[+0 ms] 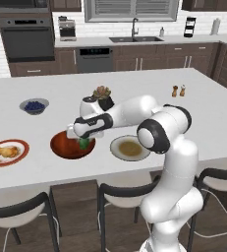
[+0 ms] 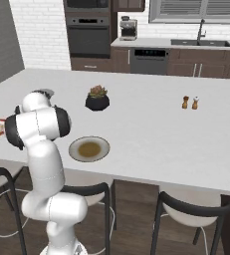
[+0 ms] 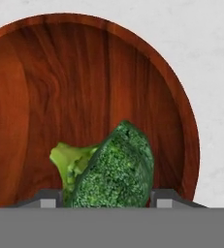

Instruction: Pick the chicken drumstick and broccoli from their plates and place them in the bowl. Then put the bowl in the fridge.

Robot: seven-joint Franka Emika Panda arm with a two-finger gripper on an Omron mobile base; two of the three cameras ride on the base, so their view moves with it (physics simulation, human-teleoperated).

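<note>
We saw a broad white tabletop [image 1: 134, 83] spanning the middle of the left base frame. On it, at lower left, sat a red-rimmed plate [image 1: 7, 152] carrying the chicken drumstick [image 1: 6, 151]. Right of it rested the wooden bowl [image 1: 68, 146], then a beige plate [image 1: 128, 148] with a brownish centre. Further up lay a small grey bowl of blueberries [image 1: 34, 106], a potted succulent [image 1: 102, 97] near the centre, and two small shakers [image 1: 178, 91] toward the upper right.
</note>
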